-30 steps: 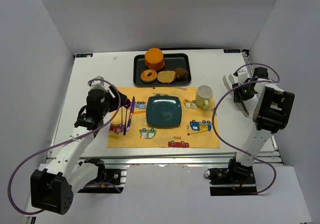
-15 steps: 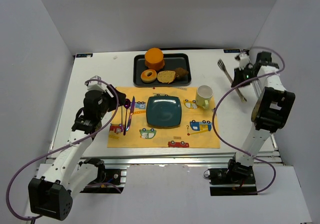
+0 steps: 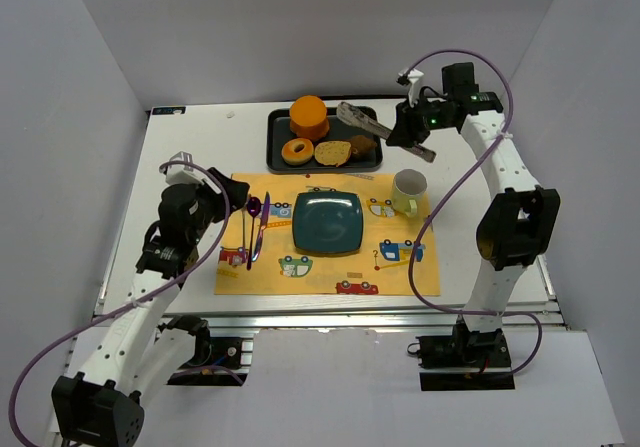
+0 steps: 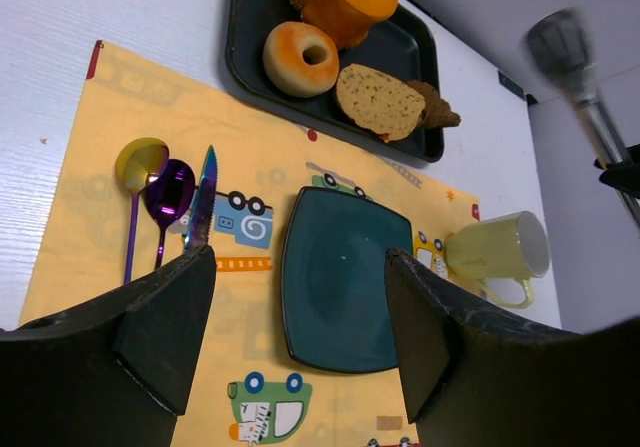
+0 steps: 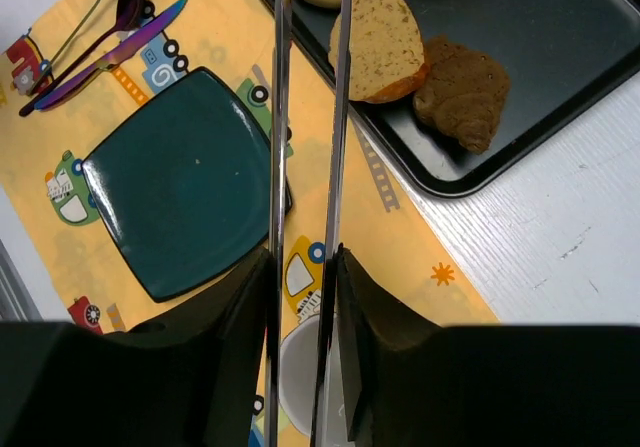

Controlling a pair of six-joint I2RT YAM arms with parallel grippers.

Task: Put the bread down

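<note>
1. Top view: The bread (image 3: 332,153) is seen lying flat in the black tray (image 3: 278,127) at the far side of the table. It lies between a donut (image 3: 297,151) and a brown piece (image 3: 363,147). Metal tongs (image 3: 357,118) are held by the right gripper (image 3: 412,127) above the tray's right end. The left gripper (image 3: 228,203) is seen over the left edge of the yellow mat (image 3: 300,279).
2. Left wrist view: The left gripper (image 4: 300,267) has its fingers (image 4: 165,332) spread wide, and nothing is held between them. A blue plate (image 4: 340,277) is seen on the mat. The bread (image 4: 378,100) is seen farther off, in the tray.
3. Right wrist view: The tongs (image 5: 281,117) are pinched from both sides by the fingers (image 5: 240,317) of the right gripper (image 5: 305,267). The bread (image 5: 373,39) is seen in the tray, touching the brown piece. One tong arm is seen crossing its left edge. It cannot be told if the bread is touched.
</note>
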